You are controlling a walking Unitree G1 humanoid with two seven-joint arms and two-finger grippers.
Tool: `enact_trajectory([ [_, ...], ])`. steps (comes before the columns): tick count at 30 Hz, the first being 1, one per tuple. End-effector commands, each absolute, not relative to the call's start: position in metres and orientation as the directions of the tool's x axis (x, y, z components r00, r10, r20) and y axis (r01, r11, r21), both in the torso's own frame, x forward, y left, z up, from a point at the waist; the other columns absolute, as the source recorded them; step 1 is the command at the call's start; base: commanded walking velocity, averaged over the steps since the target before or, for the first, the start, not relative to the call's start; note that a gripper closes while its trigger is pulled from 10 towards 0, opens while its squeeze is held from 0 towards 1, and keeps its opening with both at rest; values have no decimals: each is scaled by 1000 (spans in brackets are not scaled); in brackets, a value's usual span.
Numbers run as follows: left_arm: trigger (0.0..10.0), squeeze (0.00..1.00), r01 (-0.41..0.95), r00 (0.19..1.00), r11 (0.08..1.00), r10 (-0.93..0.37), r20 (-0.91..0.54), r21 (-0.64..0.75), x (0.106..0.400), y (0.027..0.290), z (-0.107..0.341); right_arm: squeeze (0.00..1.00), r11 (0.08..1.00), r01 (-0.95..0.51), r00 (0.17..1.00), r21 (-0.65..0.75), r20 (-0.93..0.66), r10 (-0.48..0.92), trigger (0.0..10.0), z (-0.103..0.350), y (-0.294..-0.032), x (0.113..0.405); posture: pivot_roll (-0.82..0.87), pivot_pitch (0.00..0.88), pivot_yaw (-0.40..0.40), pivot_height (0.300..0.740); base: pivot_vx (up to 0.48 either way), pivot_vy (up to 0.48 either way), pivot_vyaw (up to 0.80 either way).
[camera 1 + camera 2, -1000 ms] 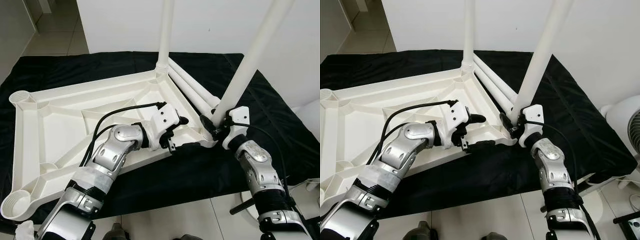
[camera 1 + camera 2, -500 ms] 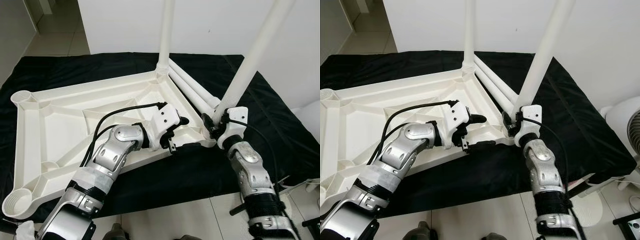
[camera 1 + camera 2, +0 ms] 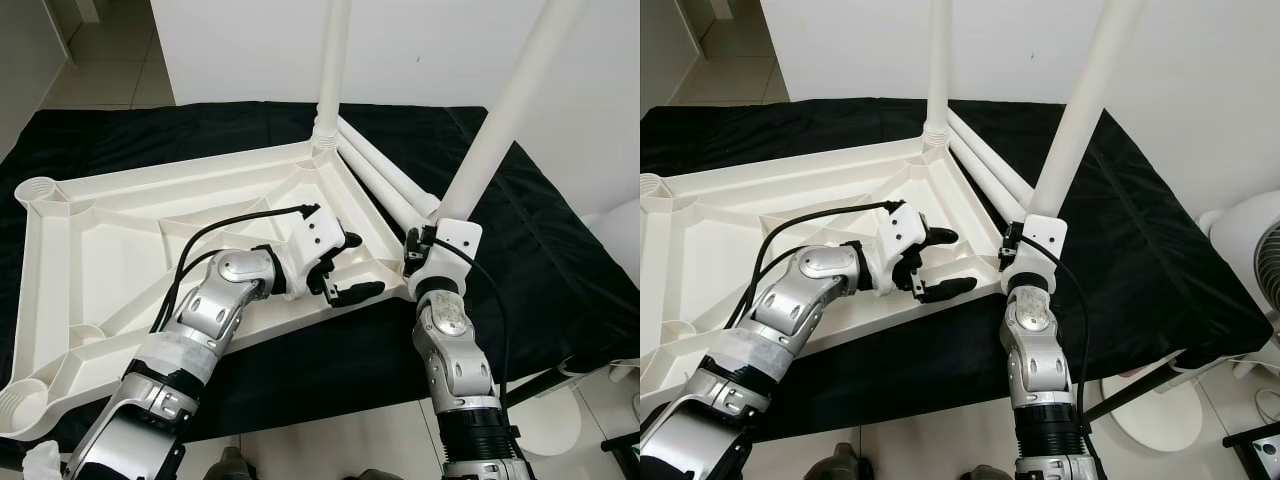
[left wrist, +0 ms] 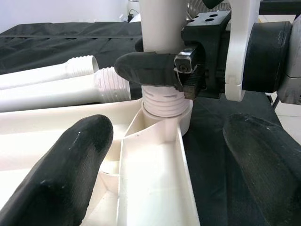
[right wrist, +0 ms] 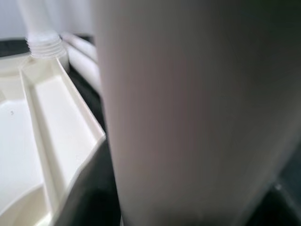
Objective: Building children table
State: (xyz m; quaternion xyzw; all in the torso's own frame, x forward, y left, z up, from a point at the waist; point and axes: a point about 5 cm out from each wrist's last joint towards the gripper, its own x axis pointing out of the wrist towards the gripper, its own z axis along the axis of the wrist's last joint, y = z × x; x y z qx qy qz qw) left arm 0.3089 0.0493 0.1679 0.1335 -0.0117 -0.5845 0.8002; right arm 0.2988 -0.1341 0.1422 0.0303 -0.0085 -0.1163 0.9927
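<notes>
The white tabletop (image 3: 130, 240) lay upside down on a black cloth (image 3: 560, 270). The right hand (image 4: 162, 70) was clamped round the near leg (image 3: 500, 120) just above its threaded end, which sat in the tabletop's corner socket. The left hand (image 3: 345, 270) rested spread at the tabletop's rim beside that corner. Another leg (image 3: 332, 70) stood at the far corner, and two spare legs (image 3: 385, 185) lay between the two corners.

arms: my two are silver metal with black joints
wrists: white housings
cables: black, looping along each forearm
fingers: long, black, rounded tips
</notes>
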Motion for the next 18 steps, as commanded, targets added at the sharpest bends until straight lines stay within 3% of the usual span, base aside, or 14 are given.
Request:
enact_trajectory([
  [1,10000,0,927,324,285,-936,-136,244,310,47,170,569,962,243,969,122,-65,-237,10000,131,-124,290,-10,0,-48,740,0,0,0],
  [2,10000,0,927,324,285,-936,-136,244,310,47,170,569,962,243,969,122,-65,-237,10000,131,-124,290,-10,0,-48,740,0,0,0],
  [3,10000,0,927,322,283,-937,-137,245,310,47,170,1000,964,237,971,121,-53,-232,10000,132,-126,290,-9,0,-47,740,0,0,0],
  [13,10000,0,930,315,273,-937,-151,245,307,50,165,1000,988,140,990,66,-41,-138,10000,131,-138,284,-6,0,-56,740,0,0,0],
  [14,10000,0,931,314,273,-937,-153,241,306,50,164,608,994,93,995,55,-53,-90,10000,127,-142,284,-8,2,-55,740,0,0,0],
  [15,10000,0,931,314,273,-937,-153,241,306,50,164,608,994,93,995,55,-53,-90,10000,127,-142,284,-8,2,-55,740,0,0,0],
  [16,10000,0,932,314,273,-937,-154,238,306,50,164,208,998,52,997,41,-59,-49,10000,125,-145,284,-9,5,-54,740,0,0,0],
  [17,10000,0,932,315,275,-936,-154,234,305,50,164,0,999,21,998,31,-61,-19,10000,124,-148,284,-10,7,-52,740,0,0,0],
  [18,10000,0,933,315,276,-937,-153,231,305,50,164,0,1000,-17,998,15,-56,18,10000,124,-153,284,-12,10,-47,740,0,0,0],
])
